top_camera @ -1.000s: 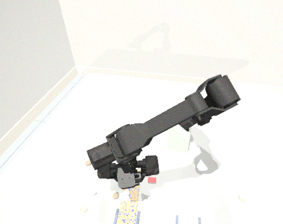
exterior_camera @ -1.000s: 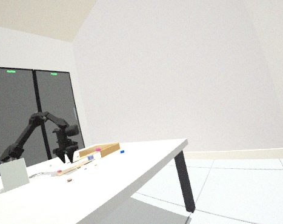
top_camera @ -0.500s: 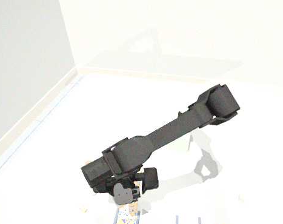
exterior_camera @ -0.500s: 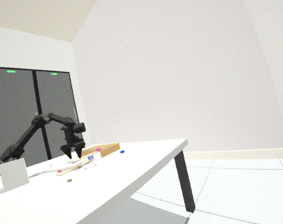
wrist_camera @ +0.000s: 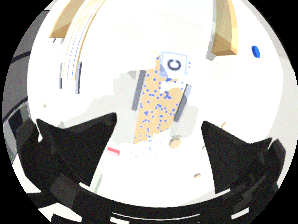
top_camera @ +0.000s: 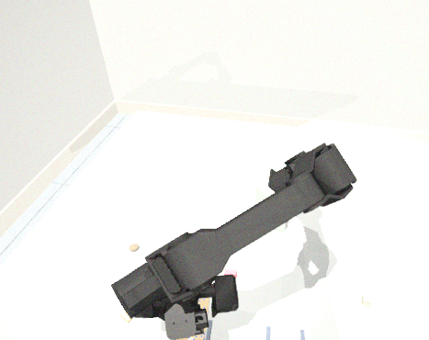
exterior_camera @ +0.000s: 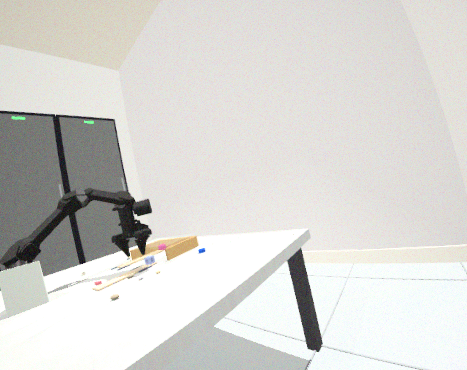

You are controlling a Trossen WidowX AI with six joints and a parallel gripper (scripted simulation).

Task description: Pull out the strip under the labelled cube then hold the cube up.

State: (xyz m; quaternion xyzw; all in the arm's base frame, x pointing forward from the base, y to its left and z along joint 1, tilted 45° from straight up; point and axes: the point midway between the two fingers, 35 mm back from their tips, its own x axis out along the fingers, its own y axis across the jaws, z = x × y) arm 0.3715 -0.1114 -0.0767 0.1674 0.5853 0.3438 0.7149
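In the wrist view a tan strip with blue dots (wrist_camera: 154, 106) runs away from me on the white table. The labelled cube (wrist_camera: 174, 64), white and blue with a "C" on top, sits at the strip's far end. In the exterior view the cube (exterior_camera: 149, 260) lies just past the fingertips. My gripper (wrist_camera: 160, 120) (exterior_camera: 132, 246) is open wide and empty. It hangs above the strip's near part, short of the cube. In the top view my arm (top_camera: 245, 221) hides most of the strip, and the cube is out of frame.
A wooden tray frame (wrist_camera: 228, 19) (exterior_camera: 179, 245) stands behind the cube, with a pink piece (exterior_camera: 162, 246) and a blue piece (wrist_camera: 256, 50) (exterior_camera: 202, 250) near it. Other pale strips (wrist_camera: 72, 56) lie to the left. A tan pellet (wrist_camera: 174, 143) (exterior_camera: 115, 297) (top_camera: 134, 247) and a white block (exterior_camera: 22, 287) stand on the table.
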